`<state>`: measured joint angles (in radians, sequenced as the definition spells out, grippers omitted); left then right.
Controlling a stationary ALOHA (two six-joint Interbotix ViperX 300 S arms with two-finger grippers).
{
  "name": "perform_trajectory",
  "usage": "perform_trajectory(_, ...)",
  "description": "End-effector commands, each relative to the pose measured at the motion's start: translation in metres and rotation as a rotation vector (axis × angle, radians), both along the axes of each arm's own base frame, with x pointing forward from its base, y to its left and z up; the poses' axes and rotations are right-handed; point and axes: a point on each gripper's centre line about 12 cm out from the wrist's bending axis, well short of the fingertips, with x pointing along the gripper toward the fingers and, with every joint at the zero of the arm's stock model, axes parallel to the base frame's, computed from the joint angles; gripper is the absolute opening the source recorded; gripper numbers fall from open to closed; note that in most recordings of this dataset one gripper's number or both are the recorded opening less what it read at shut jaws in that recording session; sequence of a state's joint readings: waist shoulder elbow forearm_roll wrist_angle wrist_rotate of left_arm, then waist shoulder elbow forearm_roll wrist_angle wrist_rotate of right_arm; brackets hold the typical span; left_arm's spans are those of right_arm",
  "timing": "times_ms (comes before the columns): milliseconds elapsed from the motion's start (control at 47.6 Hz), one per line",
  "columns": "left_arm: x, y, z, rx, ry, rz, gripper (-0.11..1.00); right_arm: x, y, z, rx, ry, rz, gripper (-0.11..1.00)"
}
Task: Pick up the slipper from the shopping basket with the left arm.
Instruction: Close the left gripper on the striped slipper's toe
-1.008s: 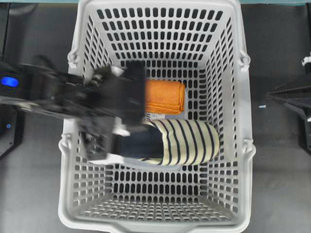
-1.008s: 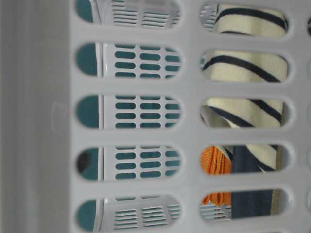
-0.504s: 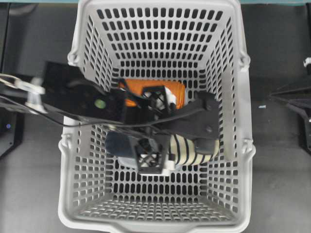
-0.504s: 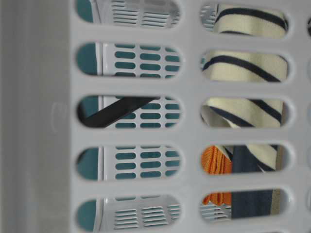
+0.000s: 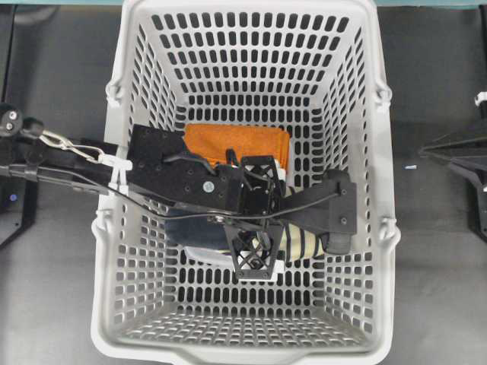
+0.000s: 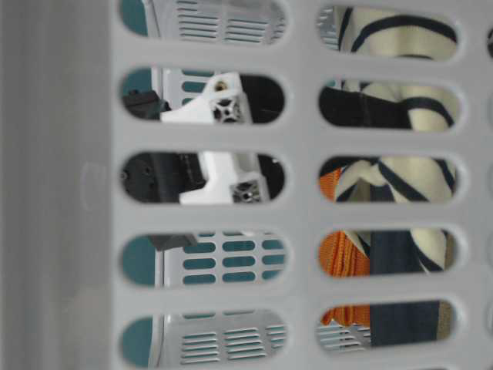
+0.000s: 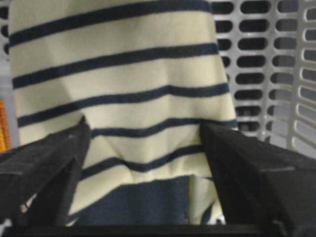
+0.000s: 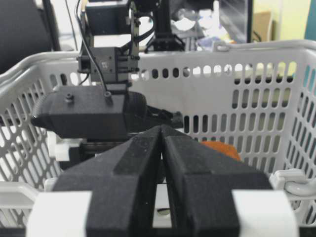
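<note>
The slipper (image 5: pixel 304 243), cream with navy stripes and a navy insole, lies on the floor of the grey shopping basket (image 5: pixel 251 46). The left arm reaches in from the left. My left gripper (image 5: pixel 259 217) straddles the slipper, one lattice finger on each side. In the left wrist view the fingers (image 7: pixel 59 158) press the slipper's upper (image 7: pixel 118 74) and the fabric puckers between them. The slipper's shape is squeezed in the table-level view (image 6: pixel 385 46). My right gripper (image 8: pixel 163 133) is shut and empty outside the basket, at the overhead view's right edge (image 5: pixel 426 148).
A folded orange cloth (image 5: pixel 236 141) lies just behind the slipper, partly under the left arm. The basket's slotted walls (image 8: pixel 222 79) rise on all sides of the left gripper. White gripper parts (image 6: pixel 223 154) show through the wall slots.
The left arm swung in over the basket rim and came down onto the slipper. Its fingers have drawn closer together on the upper, and the slipper has deformed.
</note>
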<state>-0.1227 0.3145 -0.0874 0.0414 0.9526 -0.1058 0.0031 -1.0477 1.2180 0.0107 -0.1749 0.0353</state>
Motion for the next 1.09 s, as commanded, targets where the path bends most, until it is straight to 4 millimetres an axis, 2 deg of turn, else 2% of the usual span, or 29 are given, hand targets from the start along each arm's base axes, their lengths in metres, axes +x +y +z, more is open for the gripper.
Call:
perform_trajectory(0,0.000,0.004,0.007,0.002,-0.020,0.002,0.82,0.001,0.000,0.000,0.005,-0.002,-0.001,-0.02)
perform_trajectory(63,0.000,0.005,0.008,0.007,-0.020,-0.006,0.69,0.001,0.000,0.000,0.005,0.000,0.001,-0.02)
perform_trajectory(168,-0.001,0.005,0.016,0.008,-0.034,-0.012,0.37,0.001,0.000,-0.001,0.005,0.005,-0.001,-0.02)
perform_trajectory(273,-0.001,0.005,0.038,0.008,-0.069,-0.018,0.09,0.001,0.000,-0.002,0.005,0.006,-0.001,-0.02)
perform_trajectory(315,-0.001,0.006,0.050,0.006,-0.091,-0.016,0.03,0.000,0.000,-0.003,0.005,0.012,0.001,-0.02)
perform_trajectory(777,-0.019,0.009,0.172,0.009,-0.073,0.002,0.03,-0.001,0.000,-0.004,0.005,0.020,0.000,-0.02)
perform_trajectory(903,-0.018,0.009,0.183,0.011,-0.045,0.005,0.03,-0.001,0.000,-0.003,0.005,0.015,0.000,-0.02)
perform_trajectory(1071,-0.017,0.009,0.182,0.013,-0.024,0.006,0.03,-0.002,0.000,-0.002,0.005,0.011,0.000,-0.02)
